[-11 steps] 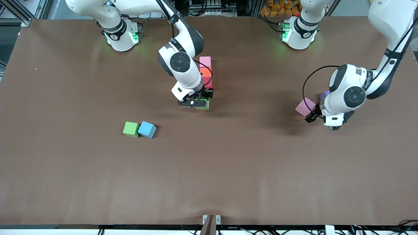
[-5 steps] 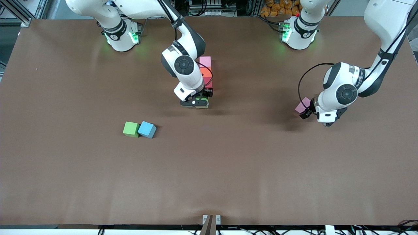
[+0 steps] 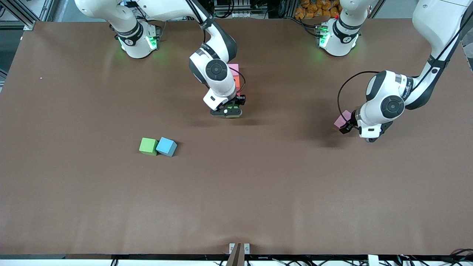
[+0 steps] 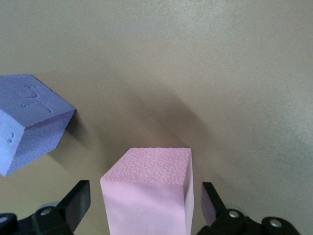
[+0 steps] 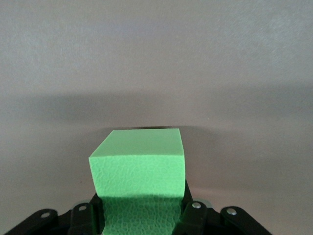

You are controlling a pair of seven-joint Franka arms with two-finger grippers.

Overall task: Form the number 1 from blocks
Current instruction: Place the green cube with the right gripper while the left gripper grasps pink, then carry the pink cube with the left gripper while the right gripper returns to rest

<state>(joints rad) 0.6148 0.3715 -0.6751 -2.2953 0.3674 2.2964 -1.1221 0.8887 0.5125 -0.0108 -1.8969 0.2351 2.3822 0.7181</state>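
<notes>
My right gripper (image 3: 228, 111) is shut on a green block (image 5: 139, 161) and holds it low over the table, at the near end of a short column. That column shows a light pink block (image 3: 233, 67) and an orange block (image 3: 238, 83); the arm hides the red one. My left gripper (image 4: 146, 198) is open at table level toward the left arm's end, with a finger (image 4: 78, 198) on each side of the second light pink block (image 4: 146, 171) and a gap at both. A purple block (image 4: 29, 122) lies close beside it.
A loose green block (image 3: 148, 146) and a blue block (image 3: 166, 147) lie touching each other, nearer the front camera and toward the right arm's end. Bare brown table (image 3: 258, 192) stretches between them and the left gripper.
The right gripper has lowered its green block at the column's near end. The left gripper has come down around the pink block.
</notes>
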